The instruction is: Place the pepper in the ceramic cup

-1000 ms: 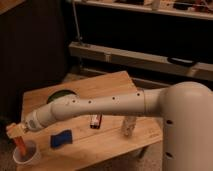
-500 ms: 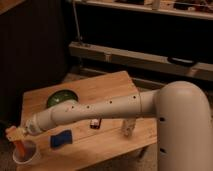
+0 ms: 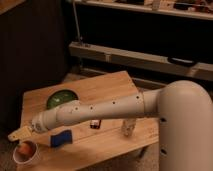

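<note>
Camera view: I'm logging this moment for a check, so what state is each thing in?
Pepper: inside the cup, orange showing above the rim.
Cup: upright at the table's front left corner, holding the pepper.
Gripper: just above the cup, arm stretched across the table.
Green plate: flat on the table, partly hidden by the arm.
Blue thing: lying flat.
Bottle: upright near the front edge.

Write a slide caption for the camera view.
Gripper hovers above the ceramic cup, the pepper inside.
</note>
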